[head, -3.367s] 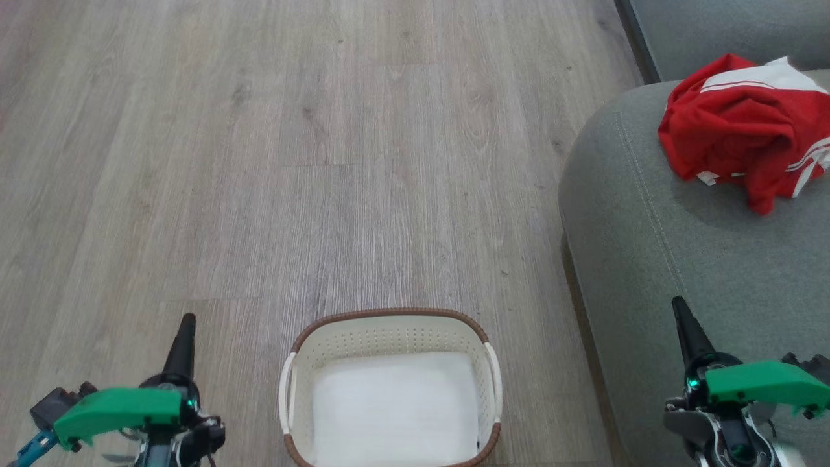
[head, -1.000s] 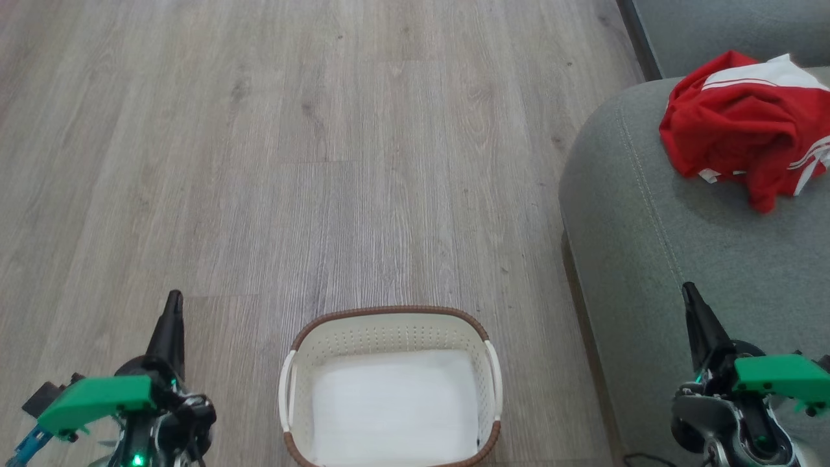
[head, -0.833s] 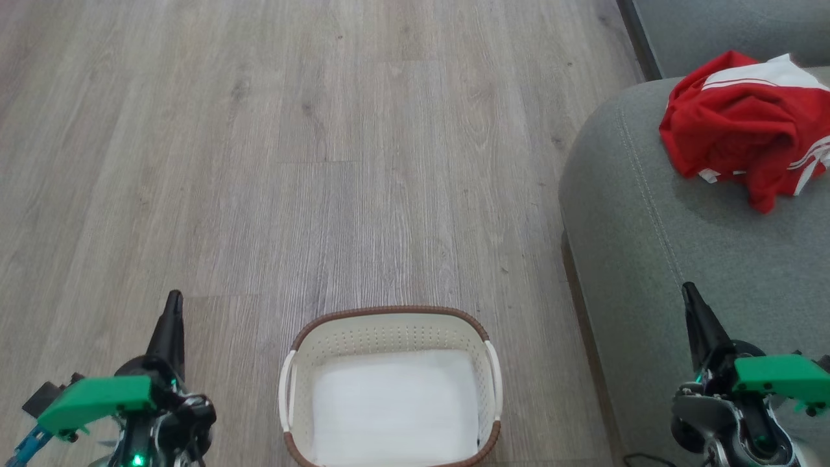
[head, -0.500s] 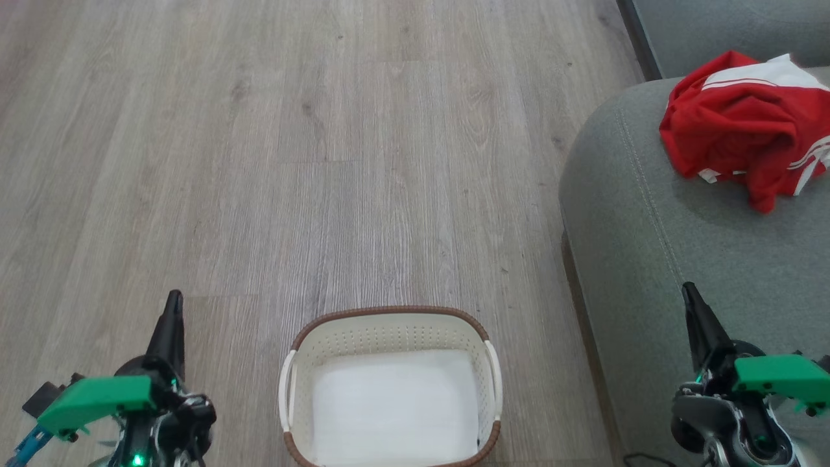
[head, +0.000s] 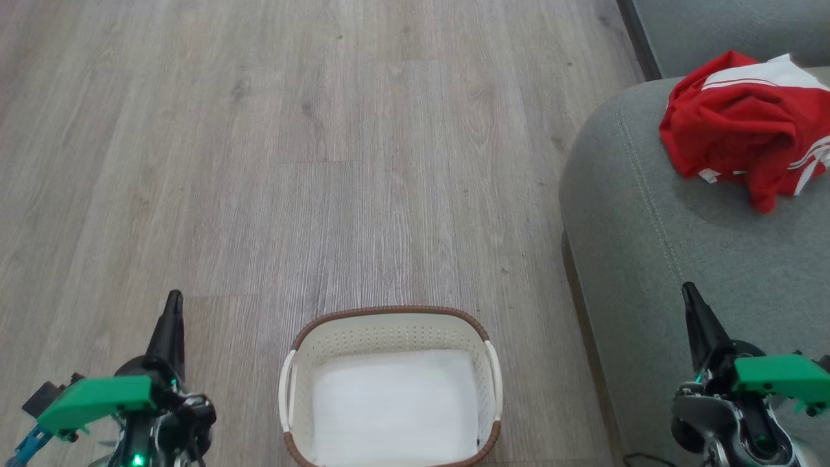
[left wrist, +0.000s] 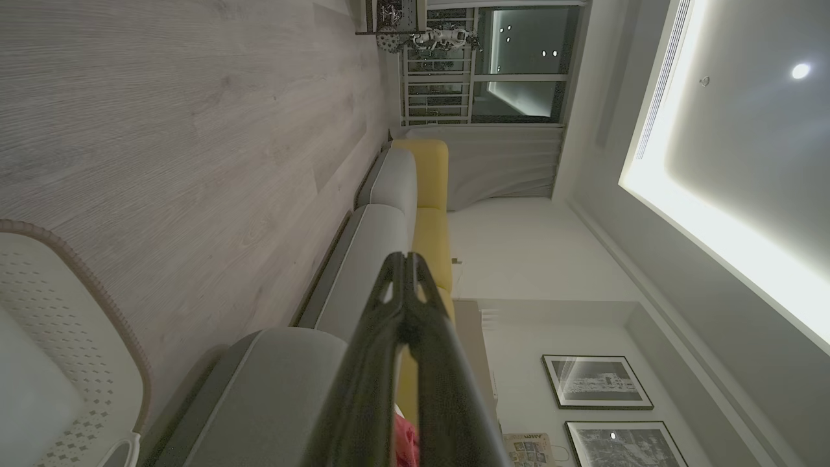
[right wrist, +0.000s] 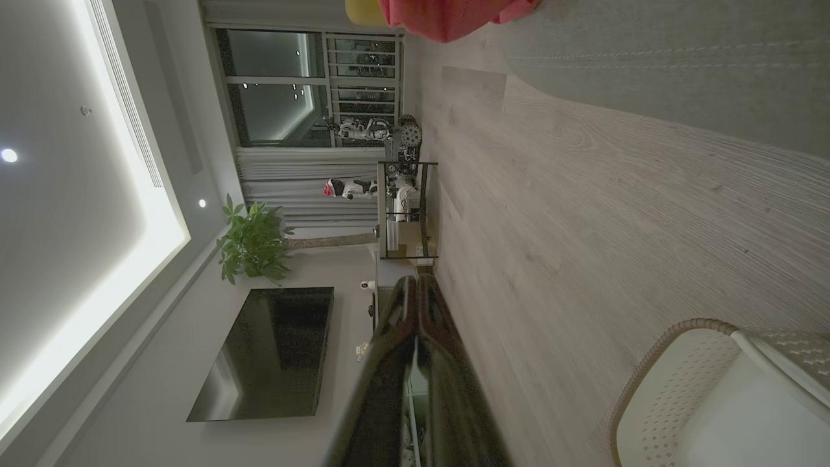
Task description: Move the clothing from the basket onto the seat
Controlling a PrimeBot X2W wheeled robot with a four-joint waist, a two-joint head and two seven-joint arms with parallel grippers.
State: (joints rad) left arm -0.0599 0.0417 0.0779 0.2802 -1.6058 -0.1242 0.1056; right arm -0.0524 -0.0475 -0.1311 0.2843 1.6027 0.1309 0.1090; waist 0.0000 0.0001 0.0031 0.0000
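Nothing has shifted in the last second.

Head view: clothing (head: 739,123) lies on the seat (head: 681,246). The basket (head: 389,312) holds a white liner (head: 395,402), and its near end is cut off. Left gripper (head: 172,318) and right gripper (head: 694,311) flank it.

Left wrist view: fingers pressed together, empty.

Right wrist view: likewise.

The task is probably not complete. Keep the arms clear and check the basket's hidden end.

Grey wood-look floor (head: 324,162) has the basket (head: 389,334) sitting on it, seat (head: 700,246) just beside, red clothing (head: 733,123) bunched on the seat.
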